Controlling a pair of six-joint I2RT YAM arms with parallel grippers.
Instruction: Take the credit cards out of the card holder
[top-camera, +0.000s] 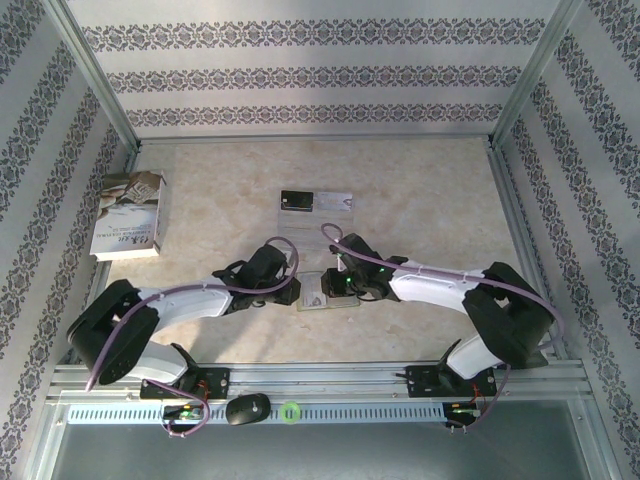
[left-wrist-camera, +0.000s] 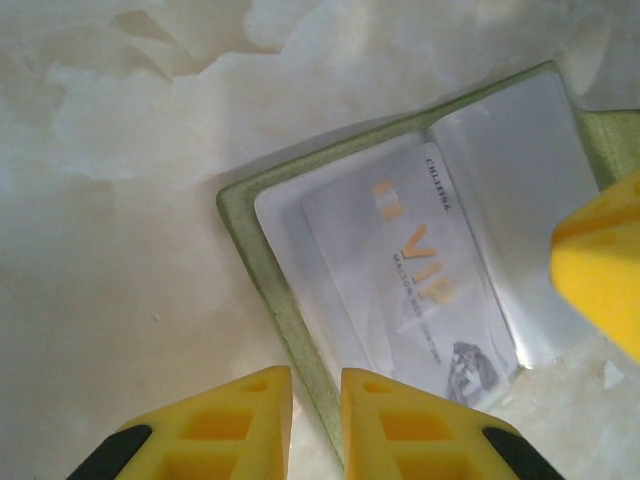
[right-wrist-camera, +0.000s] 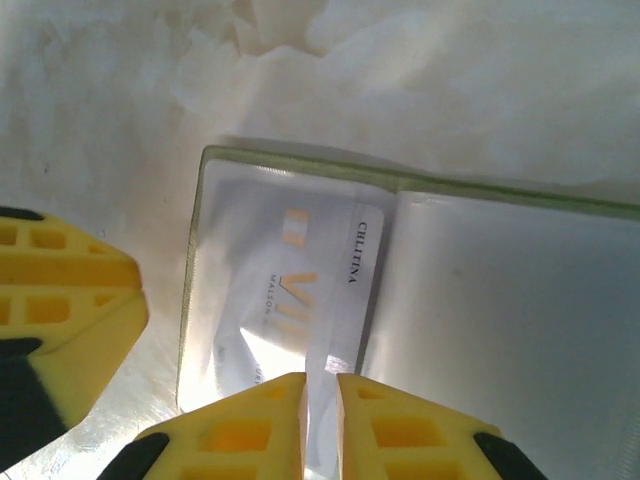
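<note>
On the bench (top-camera: 420, 200), the card holder (top-camera: 322, 295) lies open between the arms. It is probably light, floppy and apt to slide. Its silvery-white card (left-wrist-camera: 400, 270), thin and stiff, sits in a slick clear pocket (left-wrist-camera: 285, 225), so pinch the card's edge near the fold. The left gripper (left-wrist-camera: 317, 400) straddles the green border (left-wrist-camera: 262, 265) and the right gripper (right-wrist-camera: 320, 400) stands at the card's edge. Both have narrow jaws; I cannot tell whether either grips.

Card (left-wrist-camera: 400, 280) in open card holder (left-wrist-camera: 262, 262), second card (top-camera: 296, 202) behind.

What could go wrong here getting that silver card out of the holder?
1. The silver card sits in a clear pocket; the right claw may pinch pocket and card together, dragging the holder.
2. The left claw seems to grip only the holder's thin edge, so it might slip.
</note>
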